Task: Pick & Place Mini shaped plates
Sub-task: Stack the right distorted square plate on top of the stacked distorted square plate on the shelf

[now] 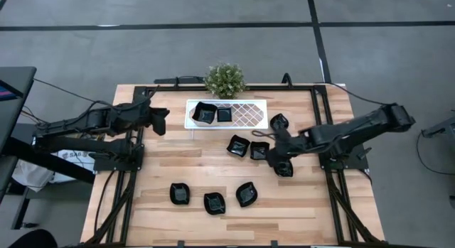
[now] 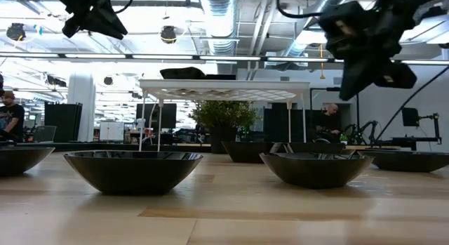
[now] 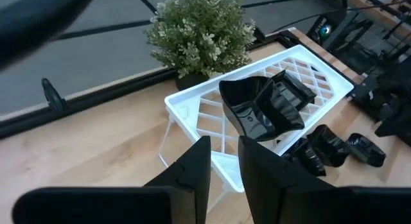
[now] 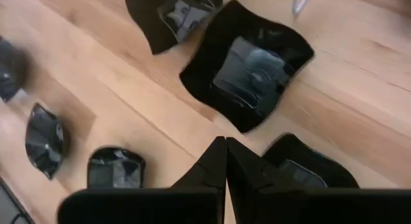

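Glossy black mini shaped plates (image 1: pixel 238 145) scattered on wood, two in the white tray (image 1: pixel 249 114), right gripper (image 1: pixel 279 154) pinched shut, empty, above them, left gripper (image 1: pixel 161 119) narrowly parted beside tray

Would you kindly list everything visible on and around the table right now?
Mini shaped plates: nine in the high view, glossy black; two on the tray, four near the right gripper, three in a row toward the table's near edge.
Tray: one, white lattice, at the table's far middle.
Potted plant: one, green, behind the tray.
Table: one, light wood.
People: two, in the room beyond, low view.
Left gripper: dark, slightly open, empty, left of the tray.
Right gripper: dark, shut, empty, above the plates at right.
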`<state>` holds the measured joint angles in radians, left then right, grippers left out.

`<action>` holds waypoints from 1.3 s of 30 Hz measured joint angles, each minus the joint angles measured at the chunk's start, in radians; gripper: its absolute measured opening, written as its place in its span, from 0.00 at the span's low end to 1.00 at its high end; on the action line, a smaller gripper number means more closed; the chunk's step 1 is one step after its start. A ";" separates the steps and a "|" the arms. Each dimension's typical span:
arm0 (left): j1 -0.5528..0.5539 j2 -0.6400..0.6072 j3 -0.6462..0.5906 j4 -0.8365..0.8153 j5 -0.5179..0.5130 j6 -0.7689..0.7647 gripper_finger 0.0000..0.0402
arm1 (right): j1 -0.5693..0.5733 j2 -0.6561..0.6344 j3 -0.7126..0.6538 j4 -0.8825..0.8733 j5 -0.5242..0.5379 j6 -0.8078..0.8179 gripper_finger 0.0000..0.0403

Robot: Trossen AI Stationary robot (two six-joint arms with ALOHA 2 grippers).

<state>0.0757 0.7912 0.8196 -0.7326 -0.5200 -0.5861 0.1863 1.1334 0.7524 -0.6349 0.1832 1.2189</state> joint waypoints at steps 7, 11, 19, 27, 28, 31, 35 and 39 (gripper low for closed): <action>0.000 -0.001 0.000 0.001 0.000 0.032 0.20 | -0.035 0.072 0.014 0.012 -0.002 0.082 0.03; 0.000 -0.001 0.000 0.002 0.000 0.032 0.20 | -0.052 0.106 0.014 0.003 -0.001 0.125 0.15; 0.000 -0.002 0.000 0.002 0.000 0.066 0.20 | -0.092 0.208 0.014 0.019 0.001 0.144 0.35; 0.000 -0.002 0.000 0.002 0.000 0.066 0.20 | -0.098 0.284 0.014 0.022 0.028 0.173 0.36; 0.000 -0.002 0.000 0.002 0.000 0.066 0.20 | -0.098 0.289 0.014 0.022 0.028 0.173 0.35; 0.000 -0.002 0.000 0.002 0.000 0.066 0.20 | -0.098 0.304 0.014 0.025 0.029 0.173 0.32; 0.000 -0.002 0.000 0.002 0.000 0.066 0.20 | -0.098 0.315 0.013 0.041 0.029 0.171 0.27; 0.000 -0.001 0.001 0.002 0.001 0.066 0.20 | -0.098 0.333 0.012 0.046 0.031 0.171 0.25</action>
<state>0.0757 0.7898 0.8201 -0.7307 -0.5194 -0.5201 0.0887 1.4662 0.7649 -0.5893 0.2146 1.3899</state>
